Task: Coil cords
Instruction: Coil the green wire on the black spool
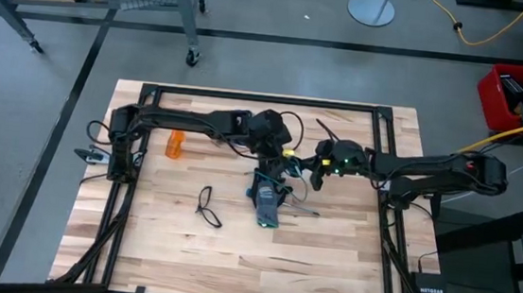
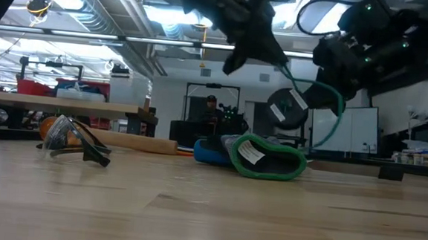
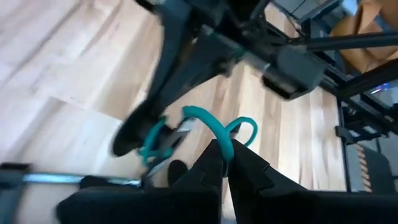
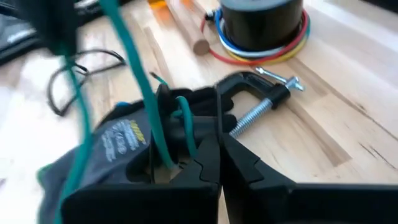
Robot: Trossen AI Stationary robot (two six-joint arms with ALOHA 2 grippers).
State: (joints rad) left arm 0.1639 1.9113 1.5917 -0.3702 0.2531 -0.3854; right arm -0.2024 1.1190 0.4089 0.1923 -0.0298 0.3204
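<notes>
A teal cord [image 2: 326,104] hangs in the air over the table's middle, between both grippers. It is partly wound on a small round black disc [image 2: 288,108]. My left gripper [image 3: 227,155] is shut on a loop of the cord. My right gripper [image 4: 219,163] is shut at the disc, beside the left one [image 1: 289,155]. Below them a black-and-blue glove [image 1: 266,206] lies flat on the wood. A pair of dark-framed glasses [image 1: 207,206] lies on the table, left of the glove. My left gripper pinches one strand of the teal cord [image 3: 224,138] between its two fingertips, coming down at a slant. The cord curls in a slack loop just beyond the fingers and runs on to the disc. It is clear of the table. My right gripper has its fingers closed on the dark disc and the teal turns on it [image 4: 179,121]; the fingers themselves hide the exact place. The disc hangs clear of the table, above the glove. A teal strand [image 4: 134,56] runs up and away from it.
A metal C-clamp [image 4: 261,102] lies right of the glove. Beyond it stands a black roll ringed by coloured wires [image 4: 261,25]. A wooden dowel [image 4: 186,28] and an orange object [image 1: 176,144] lie toward the far left. The near half of the table [image 1: 251,269] is bare wood.
</notes>
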